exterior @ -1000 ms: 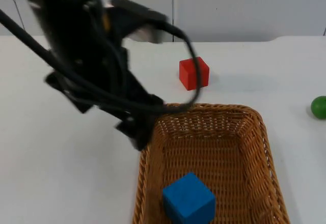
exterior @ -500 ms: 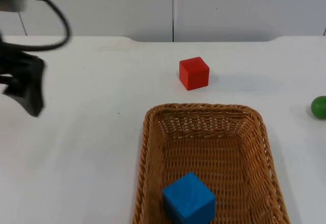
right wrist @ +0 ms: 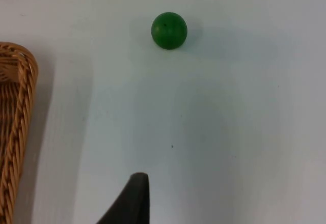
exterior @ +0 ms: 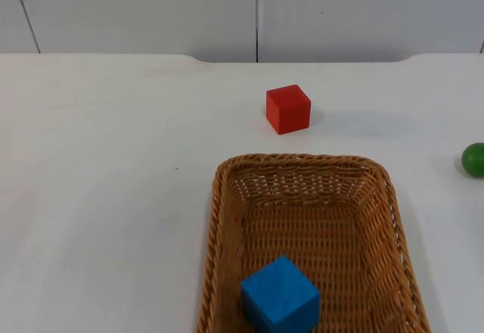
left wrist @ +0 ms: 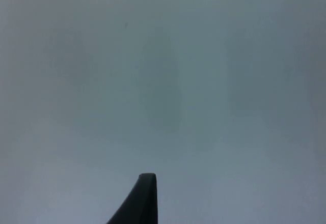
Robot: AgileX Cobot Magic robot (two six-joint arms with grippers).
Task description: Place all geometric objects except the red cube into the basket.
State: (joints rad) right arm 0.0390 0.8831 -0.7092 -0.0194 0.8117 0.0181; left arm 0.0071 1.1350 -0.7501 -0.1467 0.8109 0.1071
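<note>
On the white worktop (exterior: 113,197), the small green ball (right wrist: 169,30) is sitting well apart from the woven brown basket (exterior: 219,219) holding the blue cube (exterior: 280,295), and it could roll away if nudged; I cannot tell whether the right pincer (right wrist: 133,198) is open.

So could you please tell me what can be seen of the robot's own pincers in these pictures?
Little: one black, tapering fingertip of the left pincer and a matching black fingertip of the right pincer, both matt and unmarked.
</note>
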